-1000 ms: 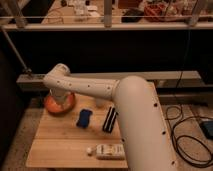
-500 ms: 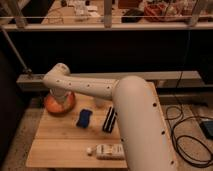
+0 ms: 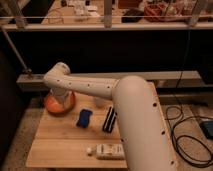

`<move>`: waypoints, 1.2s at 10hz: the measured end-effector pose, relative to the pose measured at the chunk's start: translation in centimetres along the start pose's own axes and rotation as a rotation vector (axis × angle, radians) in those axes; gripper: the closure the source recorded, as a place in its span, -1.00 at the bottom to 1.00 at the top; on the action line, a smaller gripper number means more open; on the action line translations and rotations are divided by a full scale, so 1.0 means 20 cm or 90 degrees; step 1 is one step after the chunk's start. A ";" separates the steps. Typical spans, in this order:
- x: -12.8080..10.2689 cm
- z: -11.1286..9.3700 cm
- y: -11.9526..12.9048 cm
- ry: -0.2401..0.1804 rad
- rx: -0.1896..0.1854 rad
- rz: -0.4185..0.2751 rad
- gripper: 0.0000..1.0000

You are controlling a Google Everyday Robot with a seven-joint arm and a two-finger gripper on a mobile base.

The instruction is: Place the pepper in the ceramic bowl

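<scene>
Your gripper [image 3: 60, 98] hangs at the end of the long white arm [image 3: 100, 88], pointing down. Directly beneath it is the round, shallow, glossy orange ceramic bowl [image 3: 51, 106]. That vertical line-up is what the coming move depends on: the bowl lies below the gripper, not off to one side, so you likely need no sideways travel to finish the placement.

The gripper is shut, but you cannot tell whether it is empty or clamped on something thin, because the wrist housing above it covers it from this view. The pepper does not show anywhere. It may be inside the gripper or already down in the bowl behind the wrist, and you cannot say which. Its long axis cannot be read either.

To the gripper's right, on the light wooden table [image 3: 60, 145], lies a soft blue pad [image 3: 84, 118] just beside the bowl. Farther right is a black oblong block [image 3: 109, 120]. A white bottle [image 3: 107, 150] lies on its side well apart, toward the table's near edge.

If the pepper is in the gripper, a plain release should do, with the bowl's near rim and the blue pad as the things to keep clear of. If it is already in the bowl, lifting straight up is the safe way out.
</scene>
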 end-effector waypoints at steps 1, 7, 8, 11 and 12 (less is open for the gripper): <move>0.00 0.00 0.00 0.001 -0.001 0.000 0.91; 0.02 -0.01 0.01 0.005 -0.006 0.008 0.91; 0.02 -0.01 0.01 0.005 -0.007 0.008 0.91; 0.02 -0.01 0.01 0.006 -0.009 0.011 0.91; 0.02 -0.01 0.02 0.006 -0.010 0.012 0.91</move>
